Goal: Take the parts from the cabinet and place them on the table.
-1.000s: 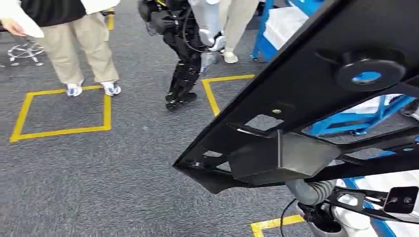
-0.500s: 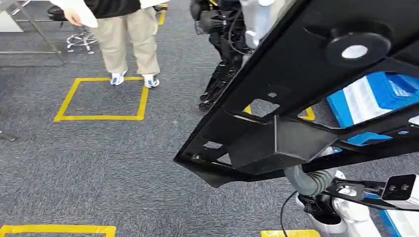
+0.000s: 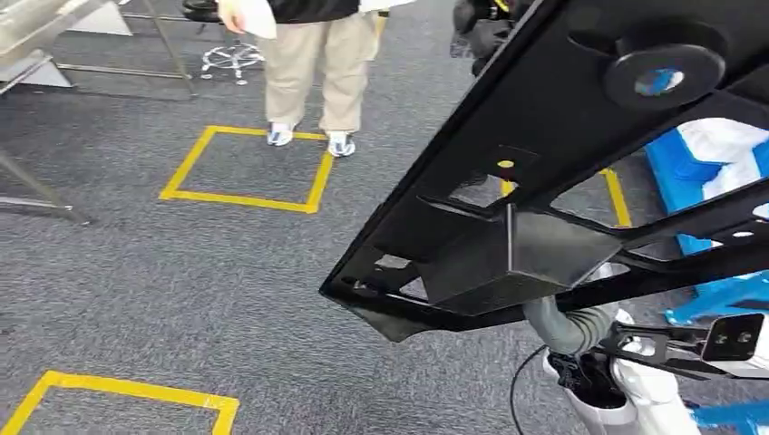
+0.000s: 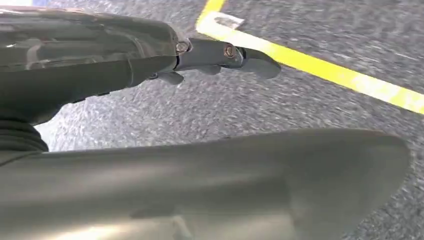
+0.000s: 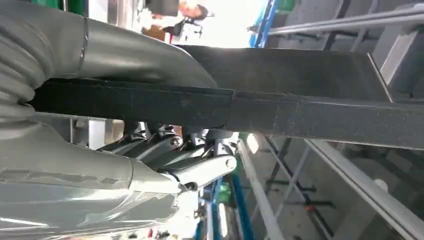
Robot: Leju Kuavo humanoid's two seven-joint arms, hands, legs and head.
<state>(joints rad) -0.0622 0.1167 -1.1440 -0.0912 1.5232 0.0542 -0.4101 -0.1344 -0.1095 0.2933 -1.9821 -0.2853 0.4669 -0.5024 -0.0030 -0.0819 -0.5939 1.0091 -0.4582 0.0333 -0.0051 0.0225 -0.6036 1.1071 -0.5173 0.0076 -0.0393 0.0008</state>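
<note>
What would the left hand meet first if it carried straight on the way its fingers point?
Probably the grey carpet floor: the left hand holds nothing, and beyond its fingers lie carpet and a yellow tape line. Depth is unclear.

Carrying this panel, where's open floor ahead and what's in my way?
Open carpet lies ahead-left, between the far yellow square and the near yellow corner. Crowded: a person stands behind the far square, table legs at left, blue racks at right. The panel, gripped by the right robot hand, hides what's ahead-right.
</note>
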